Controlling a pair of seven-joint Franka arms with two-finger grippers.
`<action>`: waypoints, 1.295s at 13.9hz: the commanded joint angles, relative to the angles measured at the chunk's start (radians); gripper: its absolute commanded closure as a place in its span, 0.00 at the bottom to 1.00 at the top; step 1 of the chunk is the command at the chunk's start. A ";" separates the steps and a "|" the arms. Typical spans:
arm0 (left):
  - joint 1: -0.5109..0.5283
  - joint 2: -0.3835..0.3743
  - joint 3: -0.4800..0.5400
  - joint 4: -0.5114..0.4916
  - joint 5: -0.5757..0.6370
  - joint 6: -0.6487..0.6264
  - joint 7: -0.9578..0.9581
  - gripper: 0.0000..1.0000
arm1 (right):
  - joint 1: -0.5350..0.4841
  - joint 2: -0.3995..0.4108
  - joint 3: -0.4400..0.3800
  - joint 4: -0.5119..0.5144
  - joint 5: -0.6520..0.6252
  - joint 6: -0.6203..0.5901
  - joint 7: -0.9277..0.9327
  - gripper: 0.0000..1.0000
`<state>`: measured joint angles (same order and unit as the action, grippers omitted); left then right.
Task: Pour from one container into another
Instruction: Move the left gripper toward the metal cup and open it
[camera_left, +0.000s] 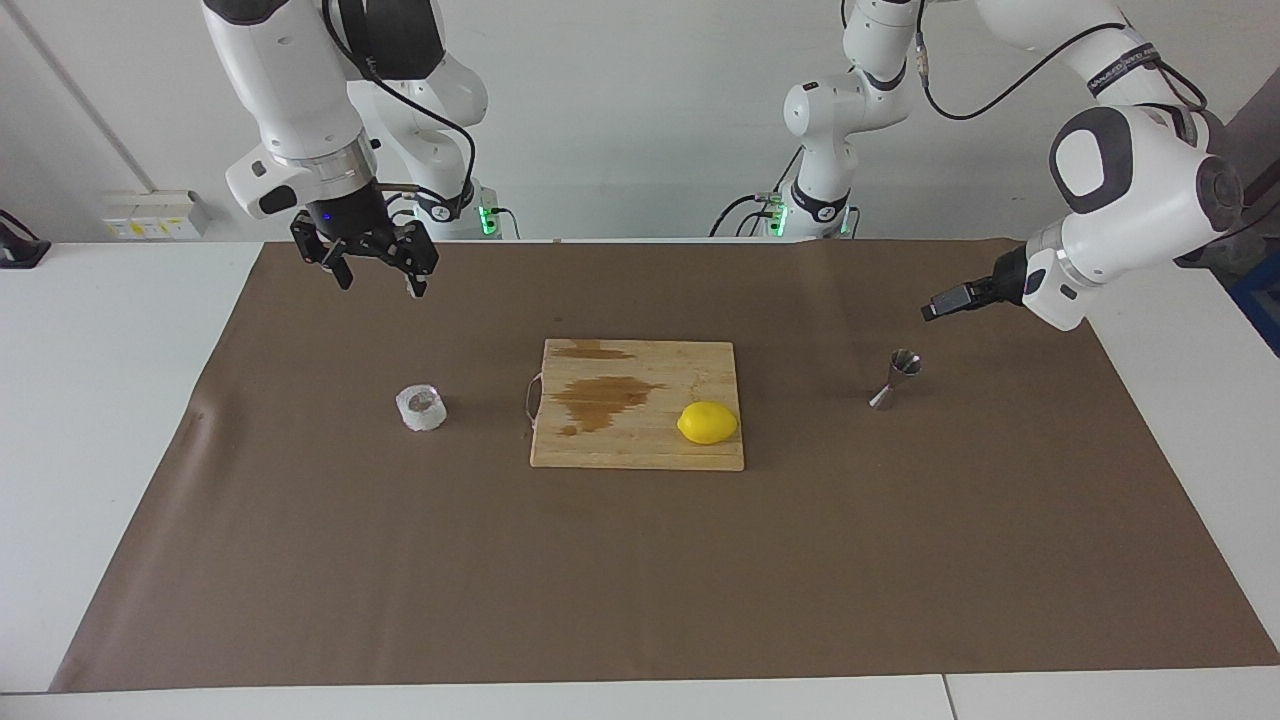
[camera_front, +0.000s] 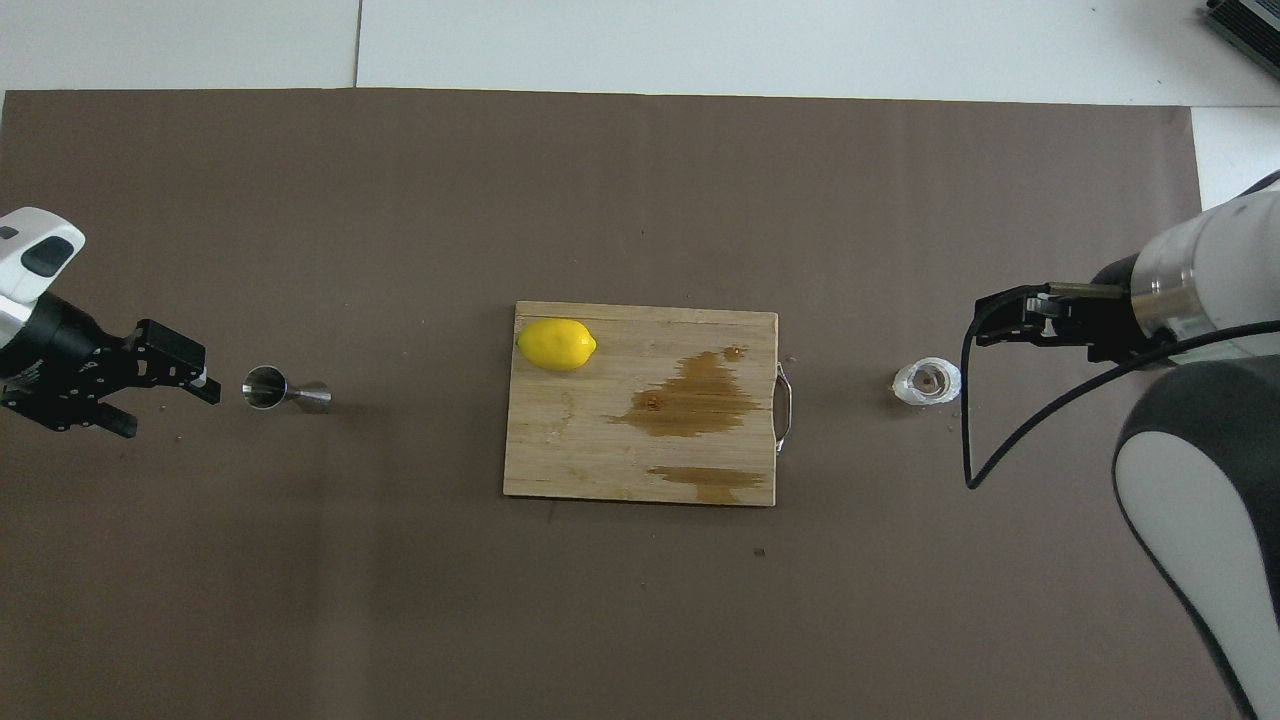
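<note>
Nothing is yet poured: the cup (camera_left: 421, 408) and the jigger (camera_left: 895, 379) stand untouched on the surface at either end of the cutting board (camera_left: 637, 404), while the left hand (camera_left: 942, 306), released, hangs by the jigger and the right hand (camera_left: 375, 276), released, waits.

We see a small squat cup (camera_left: 421, 408) of translucent white, crinkly plastic standing upright on the brown mat toward the right arm's end of the table, its mouth open upward and brownish inside. Nothing touches it. We find the jigger (camera_left: 896, 379), a small shiny steel hourglass of two cones joined at a narrow waist, toward the left arm's end, well apart from the cup. It stands on the mat on one cone, the other cone's open mouth facing up. In the overhead view we look straight into that round mouth.
</note>
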<state>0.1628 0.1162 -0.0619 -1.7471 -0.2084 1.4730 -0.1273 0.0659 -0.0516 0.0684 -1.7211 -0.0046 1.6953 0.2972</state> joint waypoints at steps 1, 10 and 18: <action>0.007 -0.017 -0.003 -0.005 -0.020 -0.049 -0.017 0.00 | -0.017 -0.007 0.005 0.005 0.032 -0.014 -0.026 0.00; -0.003 0.135 0.095 0.100 -0.178 -0.232 -0.021 0.00 | -0.017 -0.007 0.004 0.005 0.032 -0.014 -0.026 0.00; -0.008 0.204 0.218 0.058 -0.423 -0.191 -0.198 0.00 | -0.017 -0.007 0.004 0.005 0.032 -0.014 -0.027 0.00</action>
<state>0.1632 0.3154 0.1295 -1.6873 -0.5679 1.2789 -0.2644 0.0659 -0.0516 0.0684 -1.7211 -0.0046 1.6953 0.2972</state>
